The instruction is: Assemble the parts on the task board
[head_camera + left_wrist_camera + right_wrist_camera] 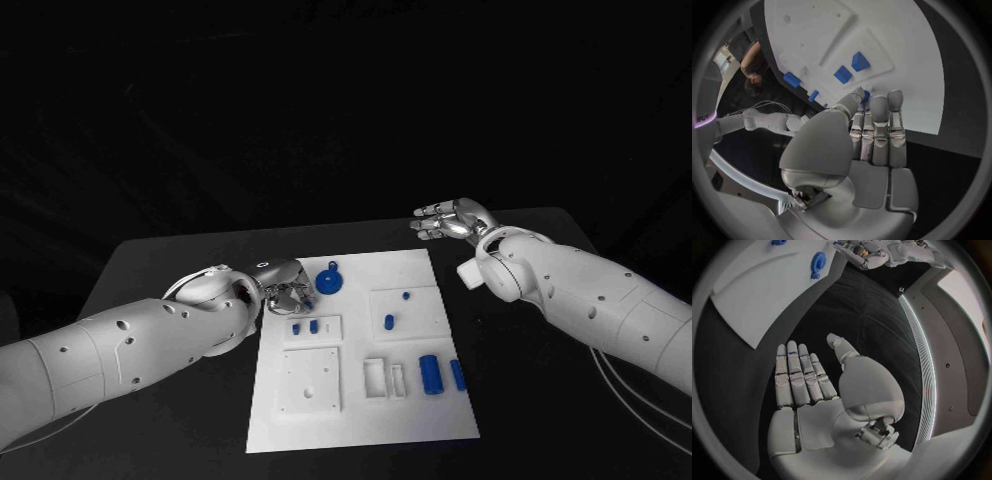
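reaching in at the left edge of the task board (361, 400), the left robot hand (286, 293) hovers closed around a blue part (330, 281), likely gripping it, while the right robot hand (451, 222) waits released over the desk (173, 262) past the far right corner.

One white task board (361, 400), two hands, and what looks like at least eight blue parts (431, 373).

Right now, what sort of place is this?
Probably a robotics lab test bench: a black table, a white task board with small blue parts, dark surroundings.
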`<action>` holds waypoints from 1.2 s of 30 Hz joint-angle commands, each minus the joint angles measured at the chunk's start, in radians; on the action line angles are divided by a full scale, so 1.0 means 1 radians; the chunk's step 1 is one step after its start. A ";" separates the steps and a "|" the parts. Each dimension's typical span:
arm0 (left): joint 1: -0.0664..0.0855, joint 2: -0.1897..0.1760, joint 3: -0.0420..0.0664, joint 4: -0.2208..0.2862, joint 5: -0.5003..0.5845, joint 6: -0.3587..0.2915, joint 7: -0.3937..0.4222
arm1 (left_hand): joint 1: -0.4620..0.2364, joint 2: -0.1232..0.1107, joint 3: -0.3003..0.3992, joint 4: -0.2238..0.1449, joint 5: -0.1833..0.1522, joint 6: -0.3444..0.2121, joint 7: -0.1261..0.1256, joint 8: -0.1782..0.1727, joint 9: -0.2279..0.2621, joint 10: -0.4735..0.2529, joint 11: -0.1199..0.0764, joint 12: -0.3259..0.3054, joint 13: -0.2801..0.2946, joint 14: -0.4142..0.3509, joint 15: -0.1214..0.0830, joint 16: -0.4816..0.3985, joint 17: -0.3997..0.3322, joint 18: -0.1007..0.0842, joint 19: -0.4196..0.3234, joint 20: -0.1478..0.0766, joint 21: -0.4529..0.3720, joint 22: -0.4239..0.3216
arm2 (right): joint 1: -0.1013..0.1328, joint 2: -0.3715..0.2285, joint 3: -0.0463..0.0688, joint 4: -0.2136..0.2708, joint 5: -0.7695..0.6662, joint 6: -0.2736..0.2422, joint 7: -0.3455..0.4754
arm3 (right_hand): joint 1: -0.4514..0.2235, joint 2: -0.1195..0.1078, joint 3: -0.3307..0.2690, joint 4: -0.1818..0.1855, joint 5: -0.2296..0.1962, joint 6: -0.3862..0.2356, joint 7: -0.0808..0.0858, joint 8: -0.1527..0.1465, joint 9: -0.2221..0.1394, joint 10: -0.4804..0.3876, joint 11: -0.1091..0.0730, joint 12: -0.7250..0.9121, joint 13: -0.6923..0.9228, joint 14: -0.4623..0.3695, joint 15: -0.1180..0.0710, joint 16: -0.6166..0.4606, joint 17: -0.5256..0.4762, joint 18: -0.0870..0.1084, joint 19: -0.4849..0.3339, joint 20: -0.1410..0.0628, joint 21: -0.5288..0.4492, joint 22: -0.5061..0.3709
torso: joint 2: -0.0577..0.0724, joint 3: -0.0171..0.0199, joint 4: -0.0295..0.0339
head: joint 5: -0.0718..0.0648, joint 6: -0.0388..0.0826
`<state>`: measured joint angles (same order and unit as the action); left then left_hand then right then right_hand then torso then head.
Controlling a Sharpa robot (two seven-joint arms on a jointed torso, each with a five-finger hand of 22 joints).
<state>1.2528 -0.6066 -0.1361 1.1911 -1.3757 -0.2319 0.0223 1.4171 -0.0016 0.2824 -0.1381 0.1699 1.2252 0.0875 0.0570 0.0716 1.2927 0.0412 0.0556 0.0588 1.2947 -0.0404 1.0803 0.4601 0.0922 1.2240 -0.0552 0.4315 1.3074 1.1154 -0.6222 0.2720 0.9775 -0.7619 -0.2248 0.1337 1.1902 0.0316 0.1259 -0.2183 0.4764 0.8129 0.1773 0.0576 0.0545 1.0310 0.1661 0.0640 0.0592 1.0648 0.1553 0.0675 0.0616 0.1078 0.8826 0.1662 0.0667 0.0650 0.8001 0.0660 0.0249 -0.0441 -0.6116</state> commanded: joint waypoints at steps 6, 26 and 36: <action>-0.006 0.001 -0.003 -0.006 -0.030 0.008 0.000 | -0.001 0.007 0.016 -0.006 0.007 0.000 0.005 0.007 0.000 0.008 -0.001 0.004 0.001 0.004 0.000 -0.006 0.004 0.012 -0.008 -0.005 0.014 0.022 | 0.000 0.000 0.001 0.003 -0.007 0.013 0.007 | -0.009 -0.004 0.003 0.001 -0.001 0.007 0.003 -0.003 0.000 0.002 -0.005 -0.004 -0.002 -0.006 0.000 -0.005 -0.002 -0.015 0.003 -0.001 0.001 -0.001 | 0.000 0.0007 0.0006 | -0.001 -0.001; -0.007 -0.003 -0.003 -0.003 -0.035 -0.016 0.012 | -0.004 0.005 0.025 -0.011 0.014 0.009 0.002 0.007 0.001 0.018 -0.004 0.004 0.001 0.013 -0.003 -0.006 0.003 0.014 -0.006 -0.007 0.023 0.021 | 0.000 0.000 0.001 0.002 -0.007 0.015 0.007 | -0.009 -0.004 0.003 0.001 -0.001 0.007 0.003 -0.003 0.000 0.002 -0.005 -0.004 -0.002 -0.006 0.000 -0.005 -0.002 -0.015 0.003 -0.001 0.001 -0.001 | 0.000 0.0010 -0.0002 | -0.003 0.000; -0.007 -0.002 -0.003 -0.001 -0.012 -0.004 0.018 | -0.005 -0.010 0.005 -0.010 -0.004 -0.081 0.018 0.004 -0.007 0.004 0.003 0.003 0.001 0.011 0.002 -0.011 0.005 0.011 -0.005 -0.002 0.017 0.019 | 0.000 -0.002 0.001 0.002 -0.007 0.014 0.007 | -0.010 -0.005 0.004 0.001 -0.001 0.008 0.003 -0.003 0.000 0.002 -0.005 -0.004 -0.002 -0.006 -0.001 -0.005 -0.002 -0.015 0.004 -0.001 0.001 -0.001 | -0.001 0.0010 -0.0001 | -0.003 0.001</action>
<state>1.2469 -0.6089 -0.1385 1.1875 -1.3983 -0.2436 0.0289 1.4142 -0.0065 0.2907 -0.1466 0.1691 1.1451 0.1067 0.0685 0.0653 1.3029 0.0410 0.0547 0.0591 1.3043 -0.0427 1.0752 0.4642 0.0850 1.2201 -0.0591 0.4508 1.3078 1.1154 -0.6240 0.2720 0.9781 -0.7626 -0.2234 0.1337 1.1860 0.0274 0.1258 -0.2183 0.4764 0.8155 0.1799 0.0576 0.0545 1.0310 0.1661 0.0640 0.0592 1.0648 0.1553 0.0675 0.0616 0.1078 0.8826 0.1662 0.0667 0.0650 0.7997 0.0669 0.0247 -0.0476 -0.6113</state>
